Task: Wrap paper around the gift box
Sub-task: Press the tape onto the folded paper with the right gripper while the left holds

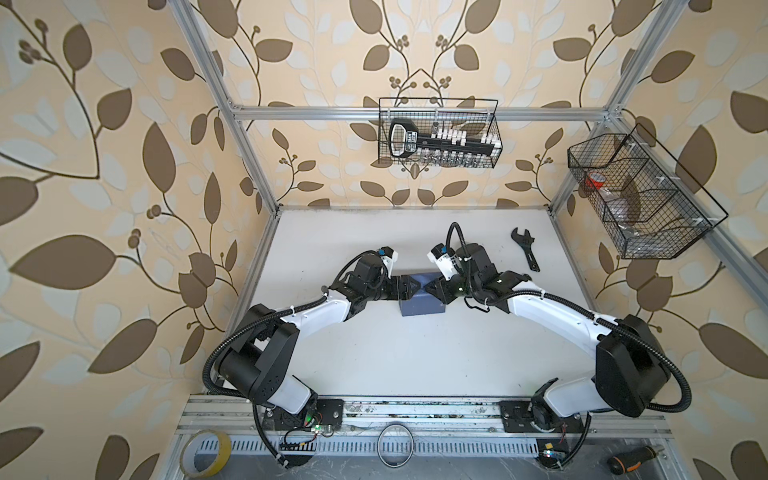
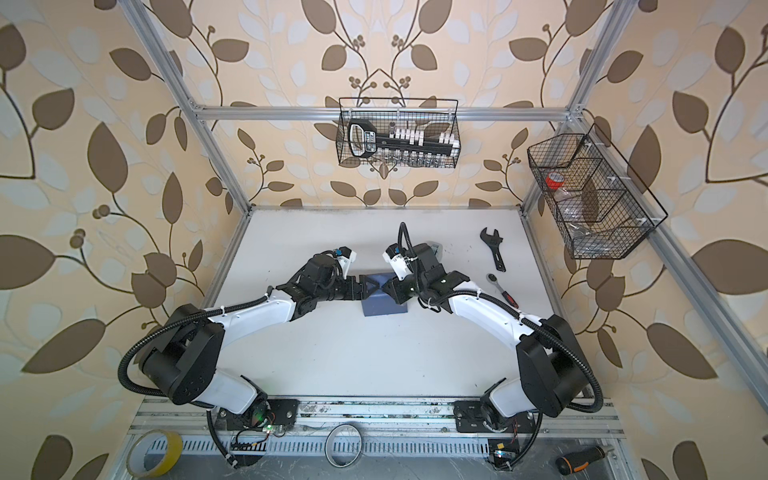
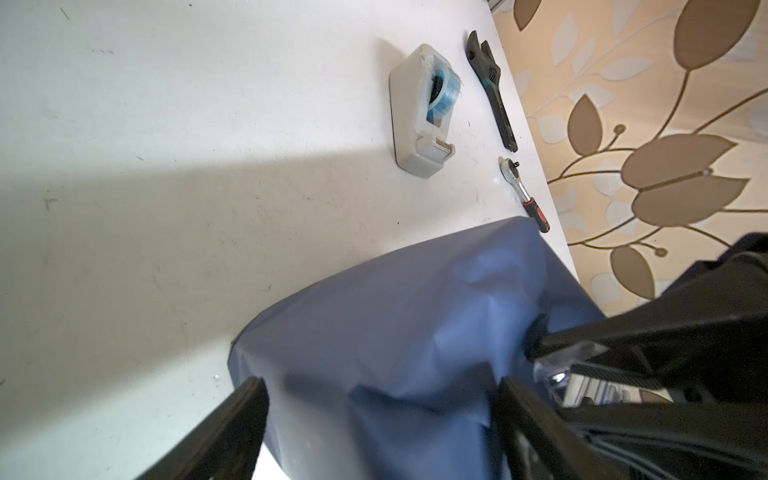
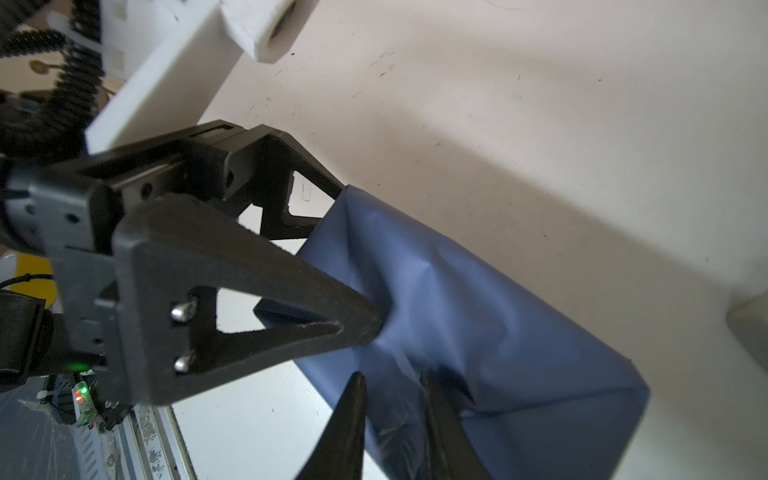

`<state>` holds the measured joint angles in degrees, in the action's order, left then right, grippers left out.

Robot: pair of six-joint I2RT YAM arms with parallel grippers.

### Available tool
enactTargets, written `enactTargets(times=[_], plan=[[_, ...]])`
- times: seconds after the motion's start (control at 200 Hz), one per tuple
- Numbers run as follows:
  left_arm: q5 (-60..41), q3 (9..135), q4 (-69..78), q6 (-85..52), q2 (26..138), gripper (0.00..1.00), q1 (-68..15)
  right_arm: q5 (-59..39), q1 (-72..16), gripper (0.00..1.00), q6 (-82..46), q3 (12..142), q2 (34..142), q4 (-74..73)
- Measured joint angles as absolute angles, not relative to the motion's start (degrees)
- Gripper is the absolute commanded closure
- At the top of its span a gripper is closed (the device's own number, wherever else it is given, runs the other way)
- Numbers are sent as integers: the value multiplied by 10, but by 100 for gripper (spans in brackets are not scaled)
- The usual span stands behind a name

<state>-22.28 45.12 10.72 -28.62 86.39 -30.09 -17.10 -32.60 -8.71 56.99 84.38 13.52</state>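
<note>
Paper (image 1: 422, 305), dark side out, covers your gift box entirely, so no black shows. The gift box sits mid-table (image 1: 374, 353) between both arms. At the gift box's left end your left gripper (image 3: 379, 380) stands wide open, one finger on each side. At its right end your right gripper (image 4: 390, 376) has its jaws narrowly apart over a creased fold; you cannot tell whether they pinch it. You look to be closing the end flaps. Next, press one flap flat and fetch tape from the tape dispenser (image 3: 419, 112) beyond the gift box. A wrench (image 3: 490, 89) lies farther off.
</note>
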Motion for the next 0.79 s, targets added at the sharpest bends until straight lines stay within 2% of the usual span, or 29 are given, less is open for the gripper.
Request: enactTargets(times=[0.795], plan=[[-221, 448, 123, -286, 868, 16, -301, -184, -300, 53, -90, 631, 882, 154]])
